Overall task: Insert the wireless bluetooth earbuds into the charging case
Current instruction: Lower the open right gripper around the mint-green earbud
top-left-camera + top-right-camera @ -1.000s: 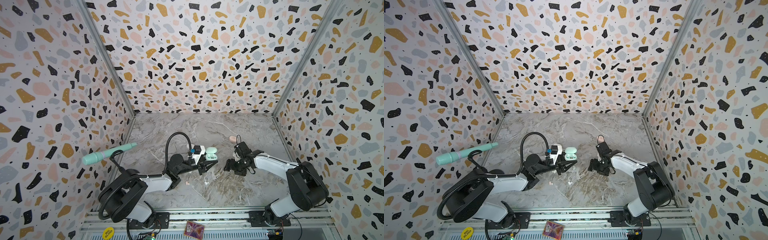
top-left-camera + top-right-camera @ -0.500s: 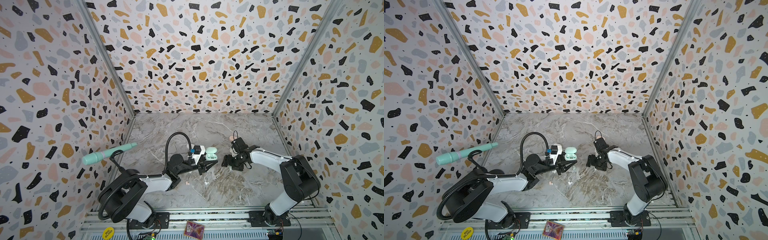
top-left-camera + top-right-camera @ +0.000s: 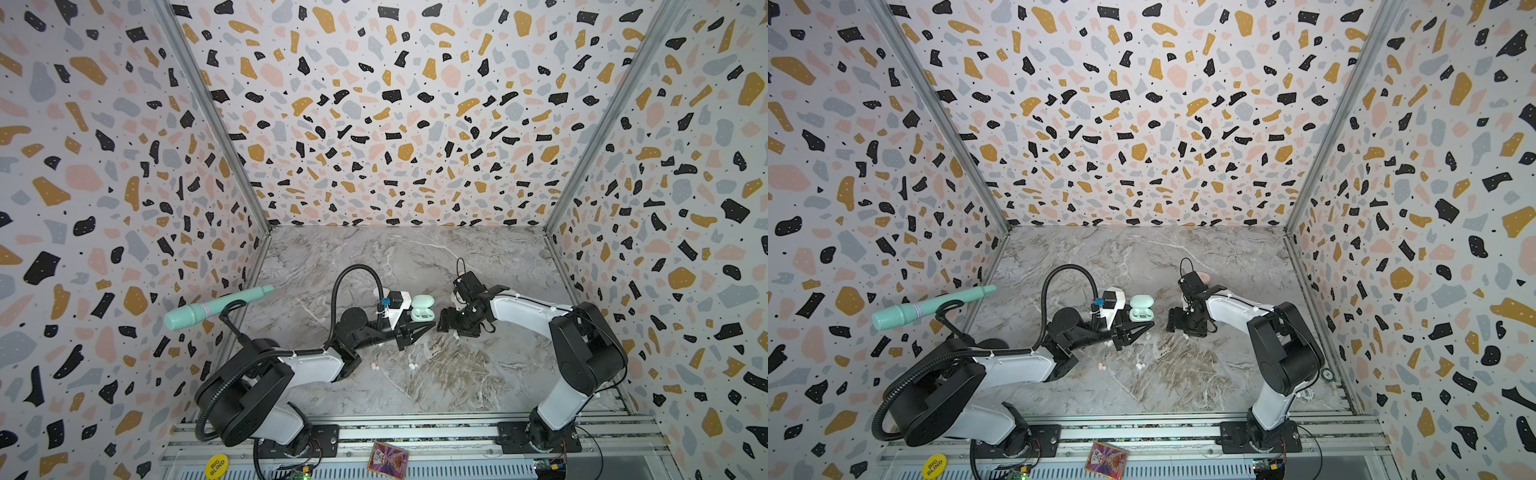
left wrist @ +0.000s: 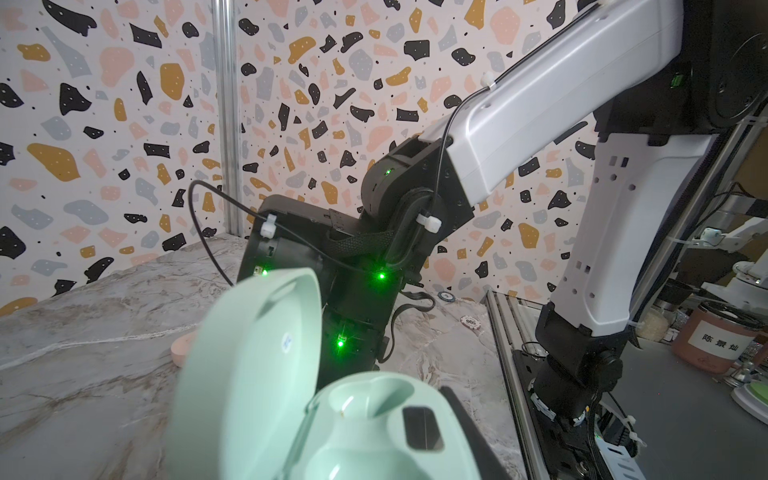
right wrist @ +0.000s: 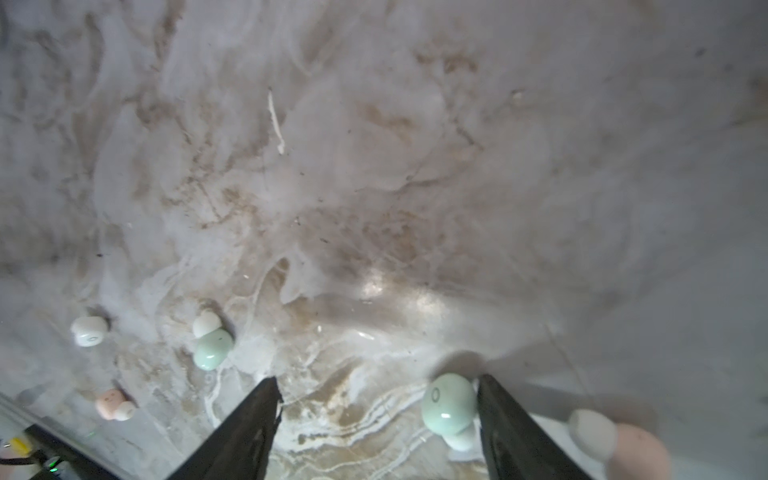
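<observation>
In both top views the right gripper [image 3: 449, 324] has swung in from 3 o'clock toward the middle of the worktop [image 3: 353, 249]. It now points down just beside the open mint charging case [image 3: 422, 309], on its 3 o'clock side. I read that as the pick-up of a bud, with no insertion begun. The left gripper [image 3: 428, 326] lies at the case's 6 o'clock edge, fingers partly open; whether they touch the case I cannot tell. A loose pink pair [image 3: 375, 367] and white pair [image 3: 412, 366] sit at 6 to 7 o'clock of the case. In a top view a pink case [image 3: 1202, 275] peeps out behind the right wrist, at 2 o'clock.

The left wrist view shows the lid [image 4: 249, 365] up and the one well [image 4: 370, 401] in sight empty, with the right arm [image 4: 540, 104] close behind.

The right wrist view shows the fingers [image 5: 249, 424] released and spread, with a mint earbud [image 5: 449, 405] between them, hard against one. A pink earbud [image 5: 623, 446] lies just outside that finger and could get nudged. A second mint earbud [image 5: 210, 347], a white earbud [image 5: 89, 330] and a second pink earbud [image 5: 111, 403] lie well beyond the other finger.
</observation>
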Action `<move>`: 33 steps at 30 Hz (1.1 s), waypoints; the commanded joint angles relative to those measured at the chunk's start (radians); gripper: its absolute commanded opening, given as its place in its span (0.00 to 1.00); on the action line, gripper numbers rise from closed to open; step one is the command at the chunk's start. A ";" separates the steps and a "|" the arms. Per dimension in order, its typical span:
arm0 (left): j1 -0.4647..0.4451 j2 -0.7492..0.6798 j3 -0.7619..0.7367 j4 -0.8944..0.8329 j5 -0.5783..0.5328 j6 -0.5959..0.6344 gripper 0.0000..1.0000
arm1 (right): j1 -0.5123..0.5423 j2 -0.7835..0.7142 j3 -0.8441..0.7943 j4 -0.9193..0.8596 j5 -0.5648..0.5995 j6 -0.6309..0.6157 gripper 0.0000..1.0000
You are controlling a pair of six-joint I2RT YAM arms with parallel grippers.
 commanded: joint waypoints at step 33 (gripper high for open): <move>-0.004 -0.030 -0.006 0.048 -0.011 0.013 0.19 | 0.049 0.046 0.061 -0.123 0.159 0.066 0.40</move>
